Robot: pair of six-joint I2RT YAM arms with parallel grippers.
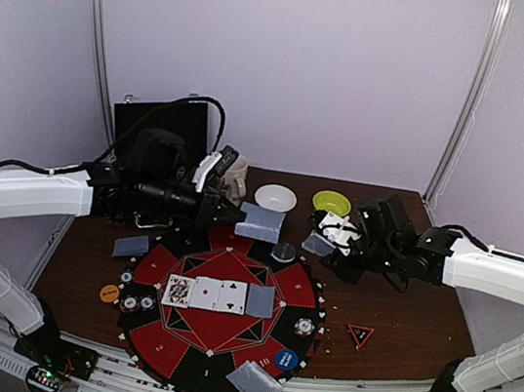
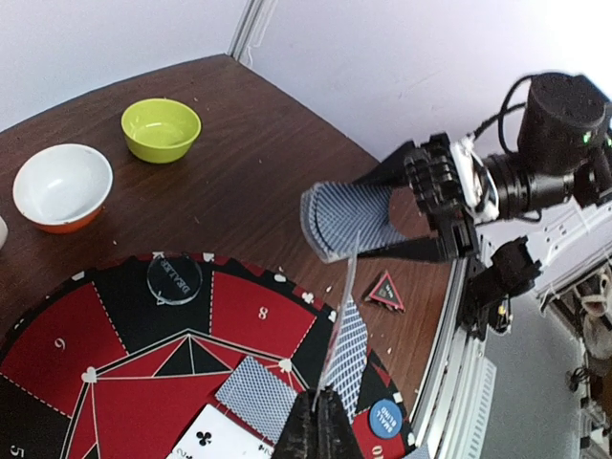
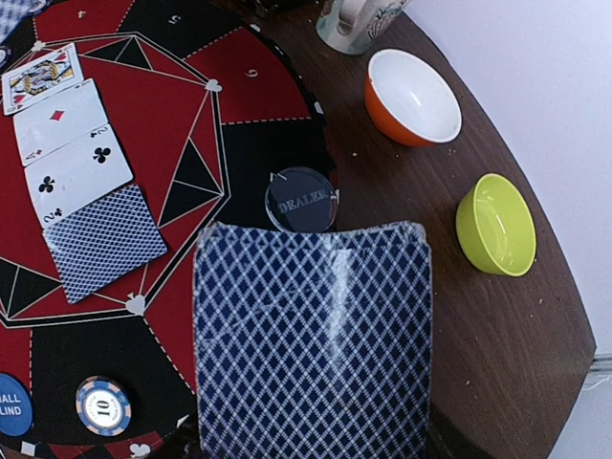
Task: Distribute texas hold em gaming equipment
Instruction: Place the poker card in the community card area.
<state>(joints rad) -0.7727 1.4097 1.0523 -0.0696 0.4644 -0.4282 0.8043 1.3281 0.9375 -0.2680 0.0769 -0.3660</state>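
You are mid-deal. Your left gripper (image 2: 320, 428) is pinched tight on a single card (image 1: 263, 224), which hangs above the 12 o'clock edge of the mat (image 1: 165, 347), apart from the deck (image 3: 311, 335). Your right gripper (image 1: 335, 235) stands part open, clamped on that deck, just off the mat at 2 o'clock. At the mat's centre lies a row of three face-up cards (image 1: 205, 293), with one face-down card (image 1: 260, 300) at its 3 o'clock end.

By my reading, the next move is to carry the held card down to the bare spot at 3 o'clock of that face-down card. Lay it flat, back up, and release it without nudging the row or the chip (image 1: 304, 327) close by. Hold the deck steady meanwhile.
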